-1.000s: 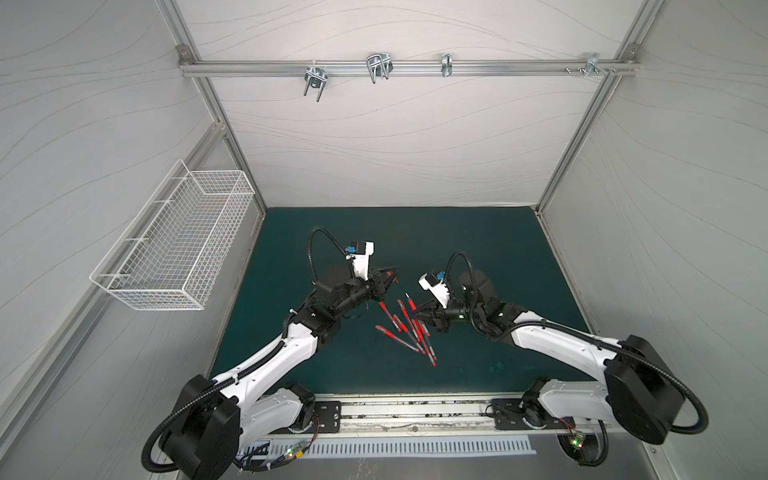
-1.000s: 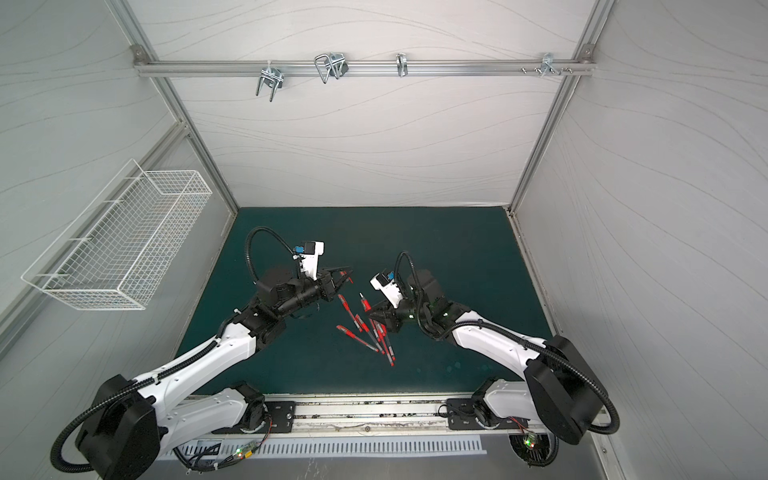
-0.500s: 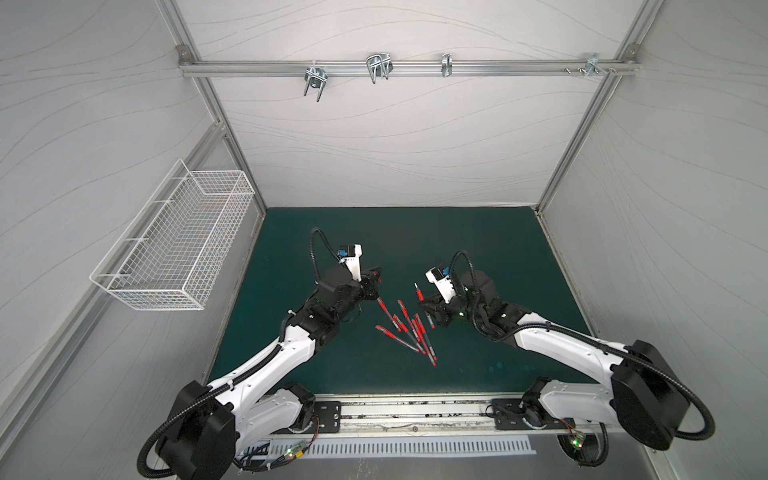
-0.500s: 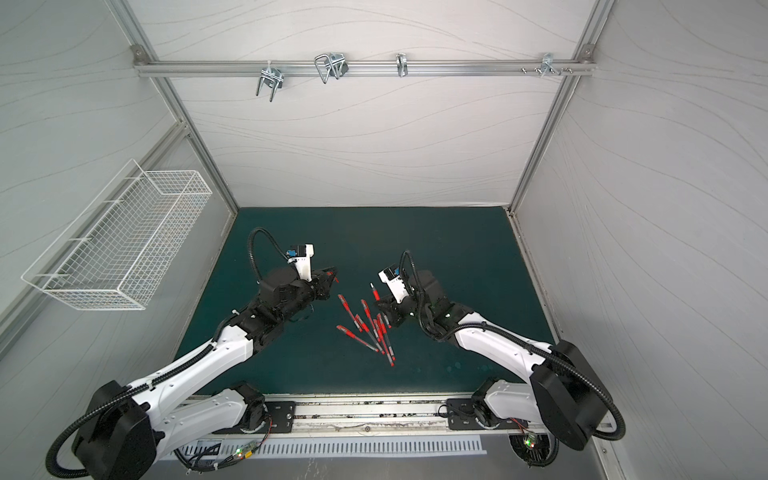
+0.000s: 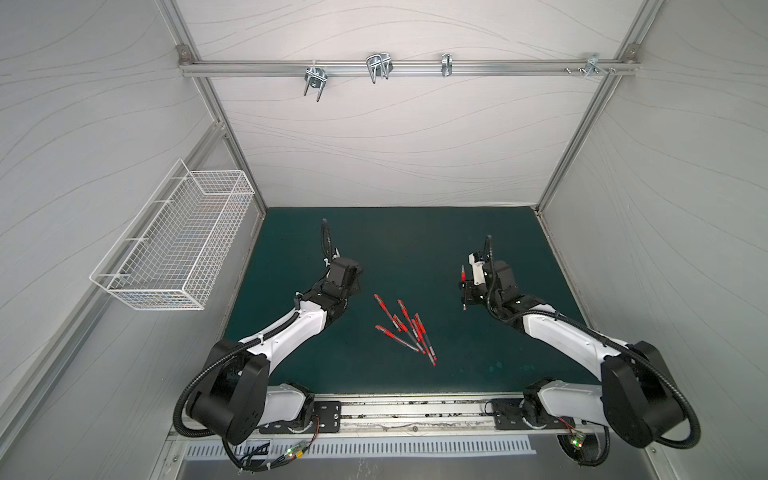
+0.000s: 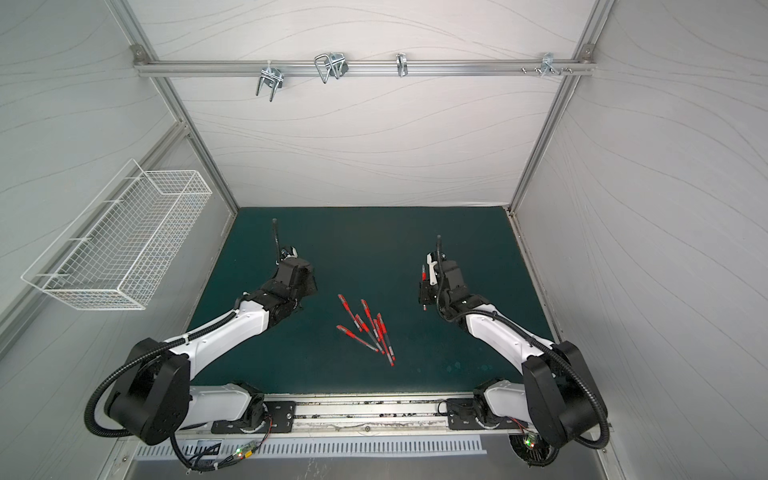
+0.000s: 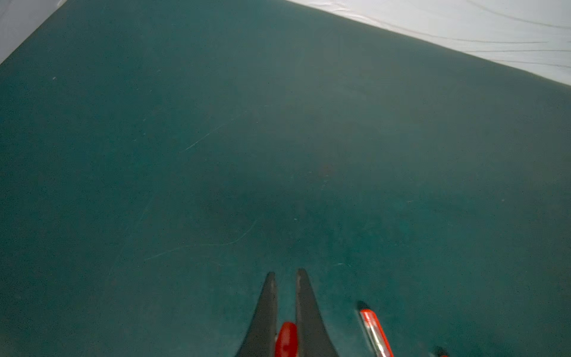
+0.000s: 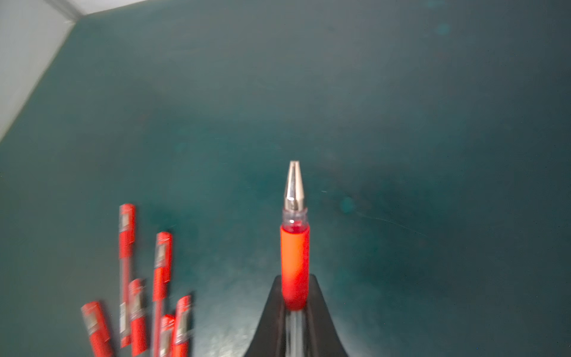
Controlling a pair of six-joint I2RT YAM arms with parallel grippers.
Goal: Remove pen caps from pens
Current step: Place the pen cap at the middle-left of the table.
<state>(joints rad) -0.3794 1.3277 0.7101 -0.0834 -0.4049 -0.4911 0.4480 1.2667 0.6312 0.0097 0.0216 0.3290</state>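
White panelled walls closed round a dark green bench (image 5: 415, 249), with a wire basket (image 5: 178, 245) mounted on one side wall and a metal rail (image 5: 407, 68) carrying hooks across the back wall.

Both white-and-black arms reached in from the near edge of the bench, one on each side of the heap of pens (image 5: 405, 328) (image 6: 368, 328) lying near the middle. That heap held about six capped pens, crossing and touching one another, red caps mostly pointing toward the back wall.

To the heap's right, well apart from it and lifted off the bench, the right end effector (image 5: 465, 286) (image 8: 295, 296) was pinching a single pen (image 8: 295, 256) by its red grip. Its silver tip was bare and pointed away from the wrist, with no cap on it.

To the heap's left, the left end effector (image 7: 285, 275) had its fingers (image 7: 265, 312) nearly pressed together, pinching a small red piece, apparently a pen cap (image 7: 286, 338), between them. In the top views its tips were hidden under the wrist. One pen of the heap (image 7: 375, 330) lay just beside those fingers in the left wrist view.
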